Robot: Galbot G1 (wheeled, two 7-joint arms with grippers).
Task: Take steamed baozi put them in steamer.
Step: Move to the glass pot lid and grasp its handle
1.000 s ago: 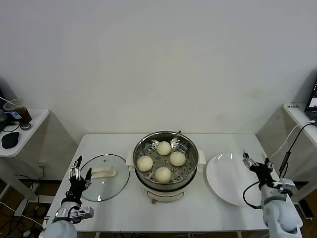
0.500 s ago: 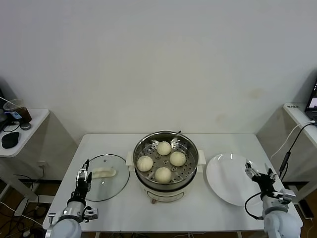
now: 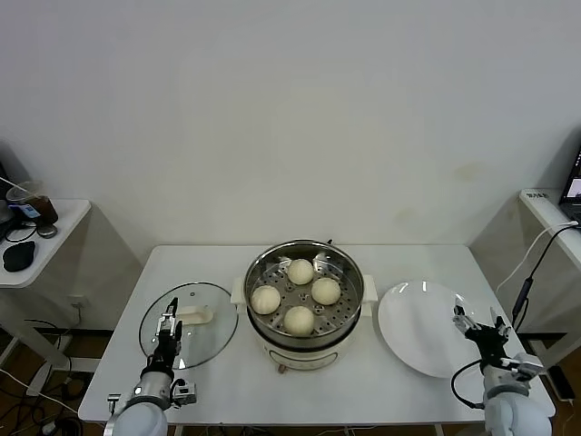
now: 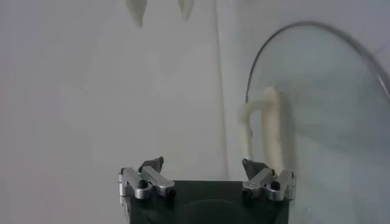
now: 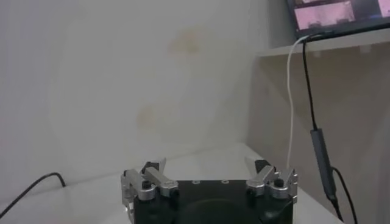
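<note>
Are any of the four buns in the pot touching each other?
Apart. The head view shows metal tray between all four buns inside the pot.

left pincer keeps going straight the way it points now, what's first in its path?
Can't tell for sure. The left pincer, open and empty, points away from the robot over the lid's near edge. Height above the glass is unclear, so whether it would meet the lid or its handle first, or pass over both, can't be made out.
</note>
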